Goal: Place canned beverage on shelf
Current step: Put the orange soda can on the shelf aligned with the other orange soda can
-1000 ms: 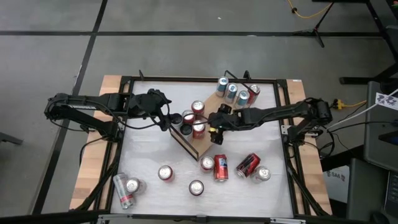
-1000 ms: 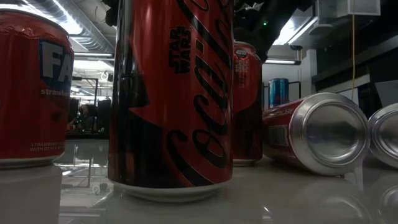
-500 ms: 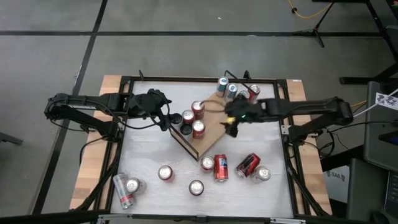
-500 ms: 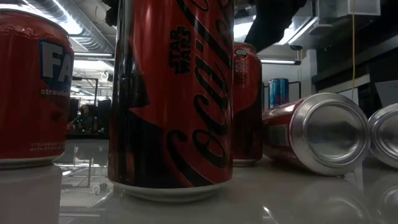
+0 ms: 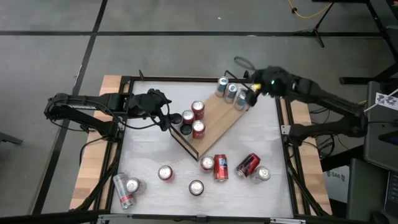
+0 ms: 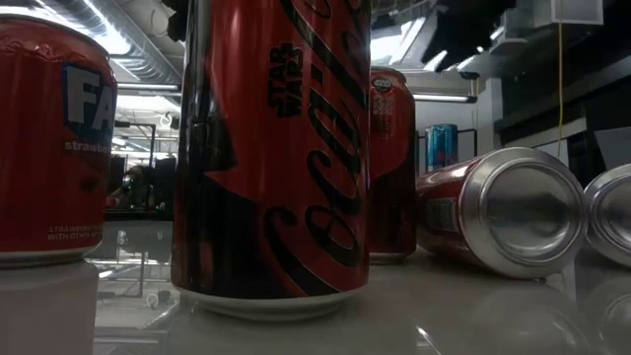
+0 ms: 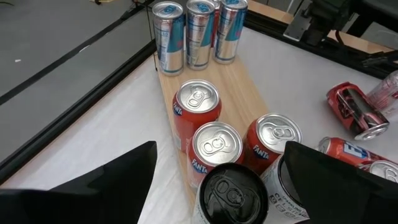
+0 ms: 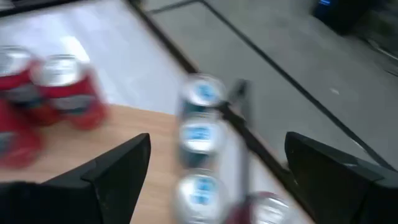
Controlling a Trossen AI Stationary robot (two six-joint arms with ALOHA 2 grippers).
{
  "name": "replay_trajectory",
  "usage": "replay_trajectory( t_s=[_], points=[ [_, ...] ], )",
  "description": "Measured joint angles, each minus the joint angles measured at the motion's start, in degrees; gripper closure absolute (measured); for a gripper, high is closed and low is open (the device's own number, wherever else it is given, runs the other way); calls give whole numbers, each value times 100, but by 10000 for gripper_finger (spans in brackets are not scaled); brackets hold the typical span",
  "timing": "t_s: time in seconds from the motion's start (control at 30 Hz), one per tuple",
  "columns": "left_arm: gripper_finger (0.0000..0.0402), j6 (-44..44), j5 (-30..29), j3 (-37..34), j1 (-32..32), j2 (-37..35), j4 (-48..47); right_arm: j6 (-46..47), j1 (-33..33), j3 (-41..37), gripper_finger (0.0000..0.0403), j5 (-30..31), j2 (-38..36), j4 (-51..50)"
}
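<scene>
Shelf [image 5: 214, 121] lies mid-bench; right fingers [image 5: 252, 90] gape empty at its 1 o'clock end, left fingers [image 5: 166, 119] gape empty at 9

Your shelf and cans, seen from above.
The shelf [image 5: 217, 121], a light-wood board, lies diagonally mid-table. You see three slim blue-silver cans [image 5: 231, 91] upright at its far end, red and black cans [image 5: 191, 123] upright at its near end, and loose red cans [image 5: 221, 168] standing or toppled on the table in front of it.
</scene>
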Motion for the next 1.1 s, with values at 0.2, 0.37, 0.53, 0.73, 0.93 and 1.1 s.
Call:
replay_trajectory(
  t_s=[0.2, 0.37, 0.53, 0.73, 0.93, 1.1],
  points=[
    [56, 0, -1, 0, -1, 0, 0, -356, -1285, 2, 40, -184, -17, -83],
    [56, 0, -2, 0, 1, 0, -2, -564, -2242, 4, 40, -740, 192, -119],
    [56, 0, -4, -2, -1, 0, -2, -623, -3054, 4, 40, -1480, 608, -433],
    [56, 0, -3, 0, -1, 0, -2, -621, -3506, 4, 40, -2148, 1291, -705],
    [56, -2, -1, 0, -1, 0, -2, -624, -3601, 4, 40, -2688, 1811, -701],
    [56, -1, -2, -1, -1, 0, -2, -625, -3594, 4, 40, -2706, 2095, -701]
  ],
)
